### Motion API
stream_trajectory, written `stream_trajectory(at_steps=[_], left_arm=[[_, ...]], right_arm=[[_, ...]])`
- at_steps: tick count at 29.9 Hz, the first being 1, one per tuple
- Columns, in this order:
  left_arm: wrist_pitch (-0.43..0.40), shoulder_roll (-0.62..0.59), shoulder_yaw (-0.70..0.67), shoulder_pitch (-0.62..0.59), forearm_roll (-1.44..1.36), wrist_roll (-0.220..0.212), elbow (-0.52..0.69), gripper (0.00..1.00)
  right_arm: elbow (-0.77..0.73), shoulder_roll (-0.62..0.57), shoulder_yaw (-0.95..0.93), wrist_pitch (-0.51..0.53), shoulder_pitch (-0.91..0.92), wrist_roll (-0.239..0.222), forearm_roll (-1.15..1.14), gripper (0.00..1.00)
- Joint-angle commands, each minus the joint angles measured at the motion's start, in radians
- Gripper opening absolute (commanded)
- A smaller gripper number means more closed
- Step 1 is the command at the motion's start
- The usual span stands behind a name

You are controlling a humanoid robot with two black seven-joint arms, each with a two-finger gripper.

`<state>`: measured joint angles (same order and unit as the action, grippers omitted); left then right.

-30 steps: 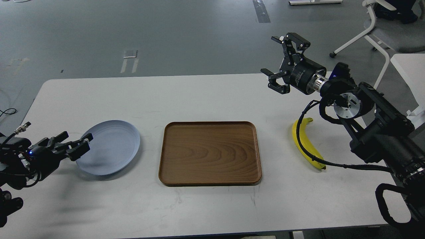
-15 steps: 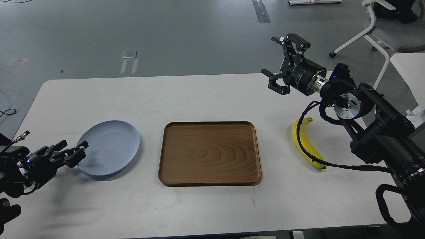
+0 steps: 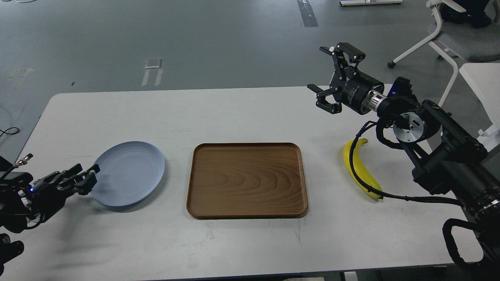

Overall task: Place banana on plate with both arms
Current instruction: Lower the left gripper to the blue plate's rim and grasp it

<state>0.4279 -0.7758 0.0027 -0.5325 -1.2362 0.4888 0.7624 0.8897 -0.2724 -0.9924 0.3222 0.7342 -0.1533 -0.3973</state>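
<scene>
The yellow banana [image 3: 356, 167] lies on the white table at the right, with a black cable of my right arm lying across it. The pale blue-grey plate [image 3: 131, 172] lies flat at the left. My left gripper [image 3: 85, 177] is low at the plate's left rim, its fingers slightly apart and holding nothing. My right gripper [image 3: 330, 74] is wide open and empty. It hangs in the air over the table's far edge, above and to the left of the banana.
A brown wooden tray [image 3: 247, 179] lies in the middle of the table [image 3: 242, 113], between plate and banana. A white office chair [image 3: 449, 35] stands on the floor behind the table's right end.
My left gripper has moved down a little, still at the plate's left rim, and the plate lies as before. My right gripper has sunk slightly.
</scene>
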Motion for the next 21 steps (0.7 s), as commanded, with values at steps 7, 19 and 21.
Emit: stream_trajectory(at_steps=[7,19,21], left_arm=[[-0.001,0.046,0.003,0.016,0.0,0.0,-0.071,0.53],[-0.001,0.058,0.002,0.016,0.0,0.0,-0.08,0.0],[-0.001,0.058,0.002,0.009,0.001,0.0,-0.078,0.0]], right_arm=[[-0.002,0.001,0.003,0.0,-0.007,0.0,-0.002,1.0],[-0.002,0.001,0.003,0.0,-0.021,0.003,-0.005,1.0],[-0.002,0.001,0.003,0.0,-0.022,0.003,-0.005,1.0]])
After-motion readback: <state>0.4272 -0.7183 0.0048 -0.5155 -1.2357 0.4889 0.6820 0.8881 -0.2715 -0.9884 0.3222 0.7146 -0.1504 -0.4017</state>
